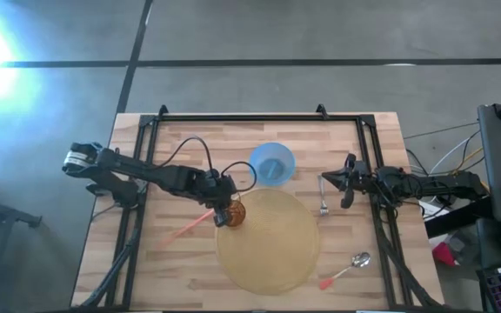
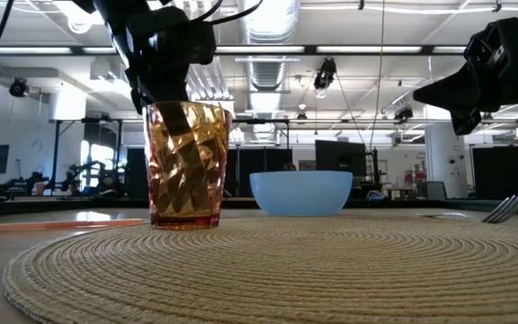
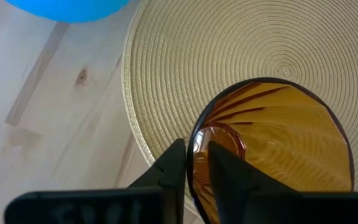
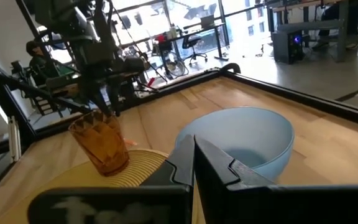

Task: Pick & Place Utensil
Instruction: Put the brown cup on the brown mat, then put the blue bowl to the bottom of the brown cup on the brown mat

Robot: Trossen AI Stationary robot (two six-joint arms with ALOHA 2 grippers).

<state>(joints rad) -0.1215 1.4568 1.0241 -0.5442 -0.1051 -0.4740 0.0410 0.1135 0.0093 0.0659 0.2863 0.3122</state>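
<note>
Amber cup (image 3: 272, 149) rim loose between left gripper (image 3: 196, 163) fingers, on placemat (image 3: 241, 56)

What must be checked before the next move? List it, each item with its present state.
1. Left end effector has let go of the amber cup's rim: ok.
2. Cup upright: ok.
3. Cup base fully on the placemat: ok.
4. Right end effector open to take the fork: not ok, shut.
5. Fork lies on bare table, apart from the placemat: ok.
</note>
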